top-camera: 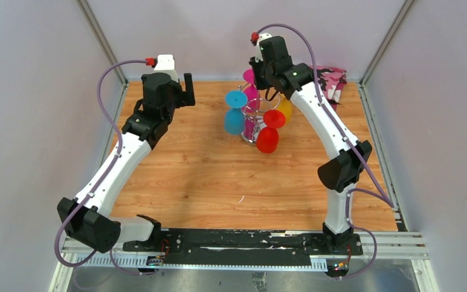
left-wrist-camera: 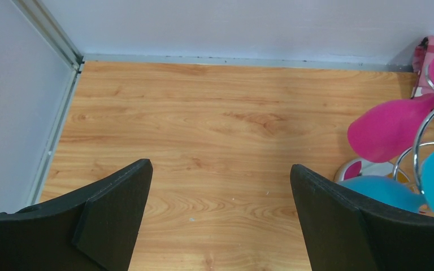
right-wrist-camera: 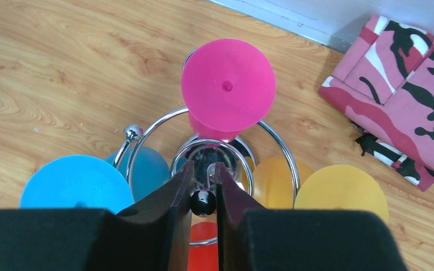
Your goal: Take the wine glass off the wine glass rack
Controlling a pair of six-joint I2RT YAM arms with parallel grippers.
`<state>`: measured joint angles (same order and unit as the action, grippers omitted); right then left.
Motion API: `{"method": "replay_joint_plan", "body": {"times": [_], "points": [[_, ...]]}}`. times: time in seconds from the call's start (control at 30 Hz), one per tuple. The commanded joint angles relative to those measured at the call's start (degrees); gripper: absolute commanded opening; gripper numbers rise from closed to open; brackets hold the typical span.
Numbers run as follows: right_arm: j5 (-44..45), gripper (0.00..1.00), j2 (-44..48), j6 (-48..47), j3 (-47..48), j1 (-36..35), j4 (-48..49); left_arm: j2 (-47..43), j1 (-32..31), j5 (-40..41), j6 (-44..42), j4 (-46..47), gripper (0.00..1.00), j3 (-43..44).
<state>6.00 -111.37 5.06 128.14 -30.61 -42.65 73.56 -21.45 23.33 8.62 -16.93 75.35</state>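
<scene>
While the right hand (right-wrist-camera: 203,167) pinches one rack (right-wrist-camera: 133,132), four glasses (right-wrist-camera: 228,84) hang.

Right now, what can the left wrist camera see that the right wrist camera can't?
Only the left wrist view shows the left gripper, open, and the wall corner. Only the right wrist view shows the right gripper pinching the top knob of the wine glass rack, plus the yellow wine glass and red wine glass. Both show the pink wine glass, blue wine glass, rack wire, camouflage cloth and wooden table.
</scene>
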Motion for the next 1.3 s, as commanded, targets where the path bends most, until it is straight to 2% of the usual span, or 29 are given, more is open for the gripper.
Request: {"method": "replay_joint_plan", "body": {"times": [0.0, 0.4, 1.13, 1.17, 1.27], "points": [[1.77, 0.00, 1.01, -0.97, 6.63, -3.52, 6.34, -2.07, 0.45, 1.06, 0.70, 1.03, 0.98, -0.68], [4.96, 0.00, 1.30, -2.25, 7.04, -10.80, 6.29, -5.49, 0.52, 1.52, 1.20, 0.56, 0.99, -1.96], [4.81, 0.00, 2.41, -1.08, 1.13, -12.92, 7.53, -5.88, 0.53, 1.10, 0.96, -0.38, 0.99, -1.47], [4.70, 0.03, 2.59, -1.06, 0.81, -12.95, 7.70, -5.84, 0.53, 1.04, 0.97, -0.37, 0.99, -1.44], [4.36, 0.19, 2.95, -1.08, 0.14, -12.96, 7.91, -5.80, 0.53, 1.01, 0.96, -0.48, 0.99, -1.37]]}}
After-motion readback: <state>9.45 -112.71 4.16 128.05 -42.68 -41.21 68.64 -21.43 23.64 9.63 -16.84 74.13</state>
